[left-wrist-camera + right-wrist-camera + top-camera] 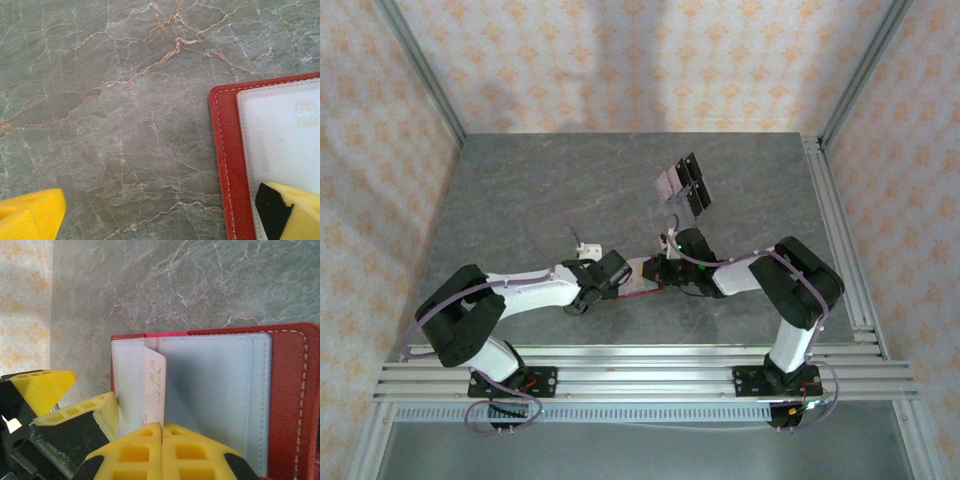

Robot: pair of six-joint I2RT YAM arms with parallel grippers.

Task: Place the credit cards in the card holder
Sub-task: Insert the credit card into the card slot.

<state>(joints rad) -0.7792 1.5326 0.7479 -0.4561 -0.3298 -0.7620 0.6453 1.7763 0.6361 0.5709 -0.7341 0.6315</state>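
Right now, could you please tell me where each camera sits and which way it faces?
Top external: above and behind, facing down at the table; left arm and right arm show.
Left wrist: on its arm, facing down; open left gripper straddles the edge of the card holder.
Right wrist: on its arm, facing the card holder; right gripper shut on a credit card.
Both wrist views share the card holder.

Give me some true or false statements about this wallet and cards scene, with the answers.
1. The wallet lies open on the table. True.
2. The wallet is blue. False: it is red.
3. The right end effector is pinching a card. True.
4. The left fingers are pressed together. False: the left end effector is wide open.
5. Spare cards sit beside the arm bases. False: the spare cards lie farther back, beyond both arms.
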